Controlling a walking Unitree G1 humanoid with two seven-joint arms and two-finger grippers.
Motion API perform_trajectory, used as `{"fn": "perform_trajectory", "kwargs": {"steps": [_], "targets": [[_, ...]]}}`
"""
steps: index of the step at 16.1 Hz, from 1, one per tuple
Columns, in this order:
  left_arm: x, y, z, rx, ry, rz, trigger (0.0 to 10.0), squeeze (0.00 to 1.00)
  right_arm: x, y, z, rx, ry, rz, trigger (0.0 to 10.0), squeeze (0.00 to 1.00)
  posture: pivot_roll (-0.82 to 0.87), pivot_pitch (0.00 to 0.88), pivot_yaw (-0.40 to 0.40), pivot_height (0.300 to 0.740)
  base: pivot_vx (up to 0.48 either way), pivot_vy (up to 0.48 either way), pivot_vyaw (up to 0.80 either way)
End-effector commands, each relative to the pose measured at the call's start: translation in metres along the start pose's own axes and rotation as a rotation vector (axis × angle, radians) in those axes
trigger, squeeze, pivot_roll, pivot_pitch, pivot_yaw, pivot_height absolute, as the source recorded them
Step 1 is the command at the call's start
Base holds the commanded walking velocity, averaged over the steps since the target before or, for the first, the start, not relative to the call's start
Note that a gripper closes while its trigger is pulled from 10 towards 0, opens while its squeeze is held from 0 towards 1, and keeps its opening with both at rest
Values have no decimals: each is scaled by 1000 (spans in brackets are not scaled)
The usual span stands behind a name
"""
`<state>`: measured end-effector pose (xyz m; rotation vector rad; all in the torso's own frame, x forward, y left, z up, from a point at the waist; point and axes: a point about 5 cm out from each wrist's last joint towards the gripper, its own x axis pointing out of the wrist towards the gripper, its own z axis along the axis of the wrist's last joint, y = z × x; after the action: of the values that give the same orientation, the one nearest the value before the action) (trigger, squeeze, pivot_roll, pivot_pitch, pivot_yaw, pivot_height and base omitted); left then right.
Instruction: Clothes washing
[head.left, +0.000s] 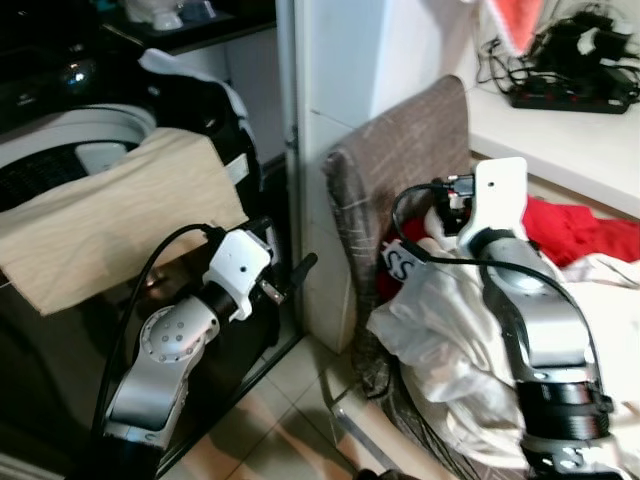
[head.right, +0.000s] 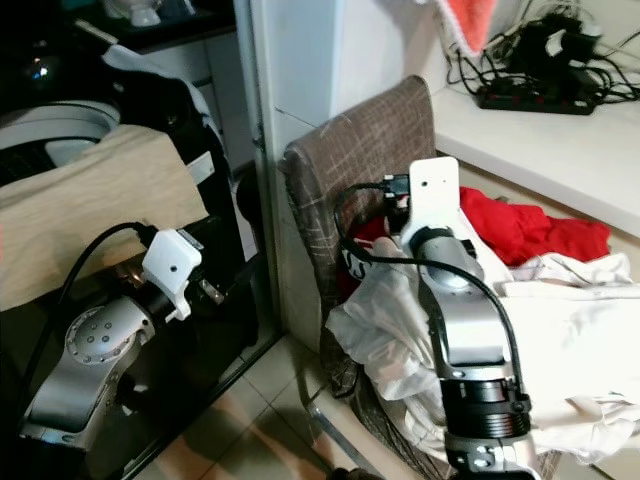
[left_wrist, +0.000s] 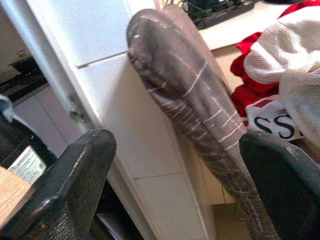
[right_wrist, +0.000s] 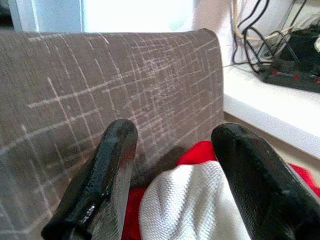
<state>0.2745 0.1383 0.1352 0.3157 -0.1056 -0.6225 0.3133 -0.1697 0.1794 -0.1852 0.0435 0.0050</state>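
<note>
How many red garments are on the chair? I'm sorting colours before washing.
1 that I can make out: a red garment at the back of the grey chair, partly under white clothes. Others may be buried.

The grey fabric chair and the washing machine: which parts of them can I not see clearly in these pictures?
- Grey fabric chair: its seat is hidden under the white mesh garment, the red cloth and the right arm.
- Its bottom is cut off by the lower edge of the eye views.
- Black top-loading washing machine: a beige towel covers part of its opening; the drum is dark.
- Printed letters on the clothing: partly folded away, unreadable.
</note>
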Motion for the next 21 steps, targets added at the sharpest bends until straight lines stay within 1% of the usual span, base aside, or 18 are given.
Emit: {"fn": "perform_trajectory", "kwargs": {"steps": [1,2,3,5,6,8,10,11,12,13,14,15,16,17,18,19,20,21], "targets": [[1,-2,1,11,0,-14,10000,0,-10,-6,-2,-7,25,-18,10000,0,-58,2,-20,732,0,0,0],[1,-2,1,11,2,-15,10000,0,-18,-7,-6,-1,49,-10,10000,0,-58,2,-20,732,0,0,0],[1,-3,0,10,5,-20,10000,0,-31,-8,-12,12,85,-31,10000,0,-77,5,-19,732,0,0,0],[2,-3,0,12,4,-32,10000,0,-40,-15,-18,38,129,-134,10000,0,-87,2,-14,732,0,0,0],[4,-3,0,13,3,-38,10000,0,-44,-16,-22,46,158,-165,10000,0,-96,0,-7,732,0,0,0],[5,-3,1,15,1,-44,10000,0,-46,-19,-43,79,265,-188,10000,0,-99,0,-4,732,0,0,0],[7,-2,1,15,-2,-48,10000,0,-42,-21,-66,93,346,-211,10000,0,-100,0,0,732,0,0,0],[7,-3,1,16,-2,-49,10000,0,-34,-21,-74,73,363,-208,10000,0,-99,0,1,732,0,0,0],[8,-3,1,16,-3,-50,10000,0,-29,-21,-82,91,392,-211,10000,0,-94,0,6,732,0,0,0],[9,-3,2,12,-7,-49,10000,0,-23,-21,-88,71,404,-198,10000,0,-94,0,3,732,0,0,0],[10,-3,2,14,-8,-49,10000,0,-18,-19,-100,104,450,-192,10000,0,-91,0,2,732,0,0,0],[10,-3,2,20,-8,-46,10000,0,-15,-16,-114,213,522,-193,0,0,-79,0,-2,732,0,0,0],[10,-2,2,21,-9,-40,10000,0,-12,-10,-115,270,534,-170,0,0,-72,0,-3,732,0,0,0],[10,-2,2,20,-8,-36,10000,0,-4,-5,-102,263,480,-138,0,0,-72,0,-3,732,0,0,0],[9,-2,2,21,-8,-35,10000,0,7,0,-78,225,375,-87,0,0,-70,0,-3,732,0,0,0],[9,-3,2,21,-7,-34,10000,0,13,4,-64,177,303,-49,0,0,-70,0,-3,732,0,0,0],[9,-3,2,22,-8,-32,10000,0,21,12,-33,102,152,28,0,0,-66,0,-6,732,0,0,0],[10,-2,2,23,-9,-27,10000,0,26,17,-9,98,45,76,0,0,-66,0,-10,732,0,0,0]]}}
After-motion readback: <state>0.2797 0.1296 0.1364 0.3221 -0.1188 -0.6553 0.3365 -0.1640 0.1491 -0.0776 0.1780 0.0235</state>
